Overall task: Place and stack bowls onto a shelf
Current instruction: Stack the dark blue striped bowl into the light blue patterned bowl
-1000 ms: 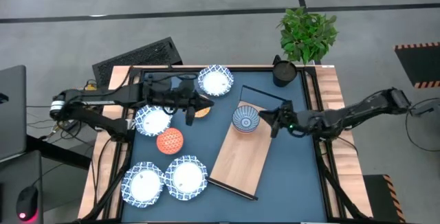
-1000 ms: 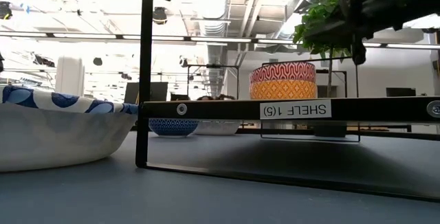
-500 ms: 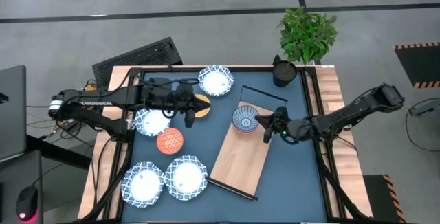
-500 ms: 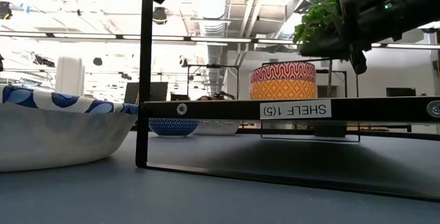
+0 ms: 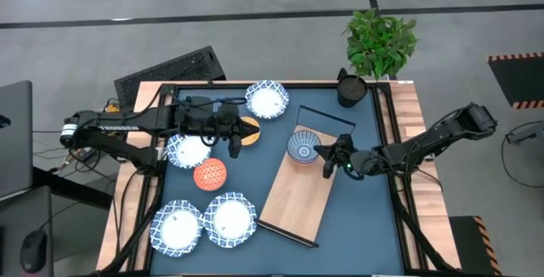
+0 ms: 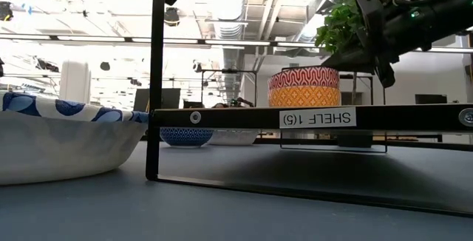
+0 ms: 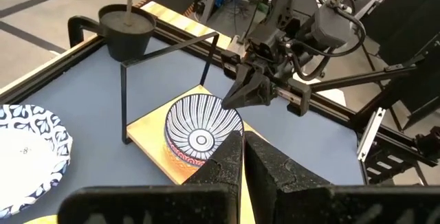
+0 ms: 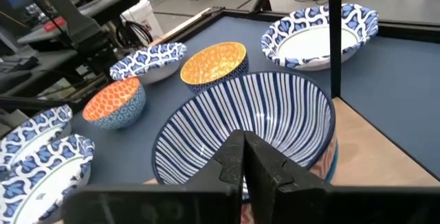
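The shelf (image 5: pixel 297 196) lies slantwise on the blue table. At its far end sits a bowl striped blue and white inside (image 5: pixel 303 147), stacked on an orange one (image 6: pixel 303 97). My right gripper (image 5: pixel 326 165) is shut and stands just right of the striped bowl's rim (image 7: pixel 232 102). My left gripper (image 5: pixel 233 147) hovers shut and holds nothing, between a white blue-rimmed bowl (image 5: pixel 189 148) and a yellow-orange bowl (image 5: pixel 248 127). A small red-orange bowl (image 5: pixel 210 175) rests on the table. My right gripper comes at the striped bowl nearly level from the table's right. Its shut fingertips (image 8: pixel 242 157) are at the bowl's near right rim (image 8: pixel 206 176). I cannot tell whether they touch it.
More white blue-rimmed bowls sit at the far middle (image 5: pixel 268 98) and the near left (image 5: pixel 177 226), (image 5: pixel 229 220). A dark pot (image 5: pixel 350 88) stands in the far right corner, with a plant (image 5: pixel 381 39) behind it. The near part of the shelf board is bare.
My right gripper has moved down and toward the table's left, ending close beside the striped bowl. My left gripper has hardly moved. No bowl has moved.
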`<state>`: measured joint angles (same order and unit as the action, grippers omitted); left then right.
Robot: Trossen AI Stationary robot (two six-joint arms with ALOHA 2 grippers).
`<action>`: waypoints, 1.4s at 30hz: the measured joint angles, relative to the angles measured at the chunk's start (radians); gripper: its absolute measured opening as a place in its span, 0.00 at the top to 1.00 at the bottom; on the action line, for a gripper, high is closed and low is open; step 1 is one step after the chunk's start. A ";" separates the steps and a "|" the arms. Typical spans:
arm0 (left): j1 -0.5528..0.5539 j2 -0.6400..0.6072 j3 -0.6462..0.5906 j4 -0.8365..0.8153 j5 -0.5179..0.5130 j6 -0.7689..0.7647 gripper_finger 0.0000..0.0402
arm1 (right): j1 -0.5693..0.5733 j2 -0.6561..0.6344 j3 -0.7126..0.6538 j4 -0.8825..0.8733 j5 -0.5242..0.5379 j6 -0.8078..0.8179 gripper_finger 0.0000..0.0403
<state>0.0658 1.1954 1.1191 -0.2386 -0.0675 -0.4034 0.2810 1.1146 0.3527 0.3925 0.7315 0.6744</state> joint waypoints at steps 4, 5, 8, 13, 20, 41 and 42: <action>0.000 0.000 0.000 -0.006 0.000 -0.002 1.00 | 0.000 0.000 0.000 -0.003 -0.019 0.000 0.95; 0.000 0.000 0.000 -0.006 0.000 -0.002 1.00 | 0.000 0.000 0.000 -0.003 -0.022 0.000 0.95; 0.000 0.000 0.000 -0.010 0.000 -0.003 1.00 | 0.000 0.000 0.000 -0.003 -0.023 0.000 0.92; 0.000 0.000 0.000 -0.019 0.000 -0.004 1.00 | 0.000 0.000 0.000 -0.003 -0.023 0.000 0.90; 0.000 0.000 0.000 -0.019 0.000 -0.004 1.00 | 0.000 0.000 0.001 -0.036 -0.026 0.014 0.94; 0.000 0.000 -0.001 -0.018 -0.001 -0.011 1.00 | -0.171 -0.030 0.013 0.078 -0.071 -0.111 0.91; 0.000 0.000 -0.001 -0.018 -0.004 -0.011 1.00 | -0.180 -0.030 0.013 0.079 -0.077 -0.113 0.91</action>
<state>0.0658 1.1957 1.1183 -0.2567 -0.0713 -0.4149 0.1010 1.0847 0.3653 0.4719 0.6544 0.5610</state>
